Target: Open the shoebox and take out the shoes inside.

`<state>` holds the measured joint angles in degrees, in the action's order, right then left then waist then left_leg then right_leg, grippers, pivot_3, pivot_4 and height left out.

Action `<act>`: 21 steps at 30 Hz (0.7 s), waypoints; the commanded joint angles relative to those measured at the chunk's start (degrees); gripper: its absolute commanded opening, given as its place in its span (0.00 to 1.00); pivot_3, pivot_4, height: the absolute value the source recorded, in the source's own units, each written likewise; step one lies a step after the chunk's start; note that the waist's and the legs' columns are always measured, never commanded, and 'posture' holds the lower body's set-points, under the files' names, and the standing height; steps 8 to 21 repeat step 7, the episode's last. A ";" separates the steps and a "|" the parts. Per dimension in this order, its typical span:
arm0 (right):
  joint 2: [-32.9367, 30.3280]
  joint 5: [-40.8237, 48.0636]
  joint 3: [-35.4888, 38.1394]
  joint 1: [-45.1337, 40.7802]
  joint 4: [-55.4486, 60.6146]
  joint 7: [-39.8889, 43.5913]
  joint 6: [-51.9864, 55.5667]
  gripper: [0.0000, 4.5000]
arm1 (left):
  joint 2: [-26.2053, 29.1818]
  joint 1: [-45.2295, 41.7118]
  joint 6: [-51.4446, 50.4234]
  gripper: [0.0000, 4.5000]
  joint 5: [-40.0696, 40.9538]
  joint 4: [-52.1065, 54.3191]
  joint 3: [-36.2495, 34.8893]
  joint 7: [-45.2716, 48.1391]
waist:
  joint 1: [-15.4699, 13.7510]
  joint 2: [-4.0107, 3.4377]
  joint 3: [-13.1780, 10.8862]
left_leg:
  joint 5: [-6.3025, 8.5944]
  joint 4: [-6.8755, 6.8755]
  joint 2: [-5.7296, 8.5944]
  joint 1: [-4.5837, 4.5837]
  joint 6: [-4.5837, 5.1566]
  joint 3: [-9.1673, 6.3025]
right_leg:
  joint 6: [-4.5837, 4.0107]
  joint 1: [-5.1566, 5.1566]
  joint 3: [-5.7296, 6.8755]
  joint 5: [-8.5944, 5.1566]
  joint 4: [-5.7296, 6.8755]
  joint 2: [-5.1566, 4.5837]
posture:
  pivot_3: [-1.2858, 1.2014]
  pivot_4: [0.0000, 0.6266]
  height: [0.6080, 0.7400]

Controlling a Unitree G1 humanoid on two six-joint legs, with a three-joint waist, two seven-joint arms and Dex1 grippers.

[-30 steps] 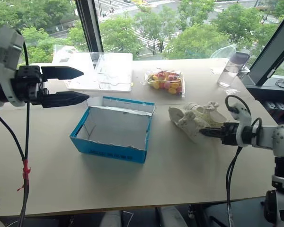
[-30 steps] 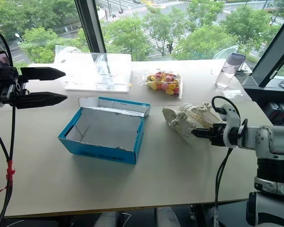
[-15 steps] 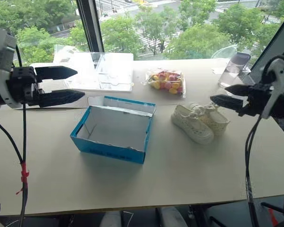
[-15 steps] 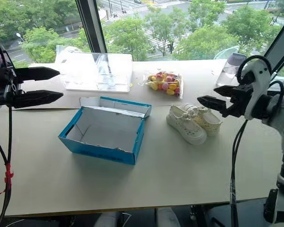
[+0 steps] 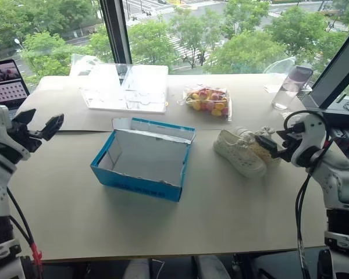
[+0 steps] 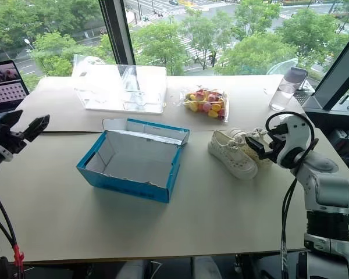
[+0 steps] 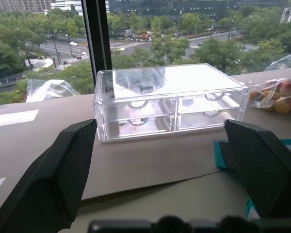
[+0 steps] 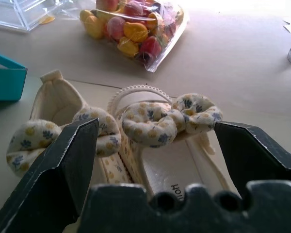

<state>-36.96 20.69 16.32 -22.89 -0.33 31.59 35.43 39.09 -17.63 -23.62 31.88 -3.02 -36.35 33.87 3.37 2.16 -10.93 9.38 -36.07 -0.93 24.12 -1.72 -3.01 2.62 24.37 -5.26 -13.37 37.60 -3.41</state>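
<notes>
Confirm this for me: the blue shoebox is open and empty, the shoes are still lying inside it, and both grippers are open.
One part is wrong: the shoes are not inside the shoebox. They sit on the table to its right, just in front of the open right gripper, as the left eye view shows. The box is open and empty, and the left gripper is open too.

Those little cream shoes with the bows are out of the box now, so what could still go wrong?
The open right end effector sits right at the small cream-white perforated shoes; a careless move could knock them toward the table edge. The clear plastic water bottle stands just beyond and might tip. The empty bright blue cardboard shoebox looks light enough to slide if bumped.
</notes>
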 commanded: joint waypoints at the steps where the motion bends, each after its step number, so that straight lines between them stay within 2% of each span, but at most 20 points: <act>1: 2.92 -2.33 -0.21 3.43 3.85 -3.55 -5.56 0.99 | -3.50 3.71 2.30 1.00 -1.16 7.21 -0.76 -5.87 | 0.02 0.12 0.08 | 0.00 0.00 -0.01 -0.13 0.00 -0.01 | 0.01 -0.15 0.01 0.00 -0.05 0.02 | 0.52 0.24 1.00; 5: 7.42 -5.86 0.90 6.72 4.17 -9.68 -12.41 0.99 | -8.52 7.19 3.69 1.00 -3.25 9.46 0.66 -10.99 | 0.00 0.17 0.12 | 0.00 -0.02 0.01 -0.34 -0.01 0.03 | 0.10 -0.33 -0.04 -0.04 -0.05 0.02 | 0.52 0.24 1.00; 7: 8.34 -7.22 0.47 7.10 3.34 -10.85 -14.89 0.99 | -8.78 8.98 2.44 1.00 -3.04 9.61 2.43 -9.61 | 0.01 0.19 0.14 | 0.00 -0.01 0.01 -0.35 -0.01 0.05 | 0.12 -0.33 -0.05 -0.02 -0.06 0.03 | 0.52 0.24 1.00; 21: 8.34 -7.22 0.47 7.10 3.34 -10.85 -14.89 0.99 | -8.78 8.98 2.44 1.00 -3.04 9.61 2.43 -9.61 | 0.01 0.19 0.14 | 0.00 -0.01 0.01 -0.35 -0.01 0.05 | 0.12 -0.33 -0.05 -0.02 -0.06 0.03 | 0.52 0.24 1.00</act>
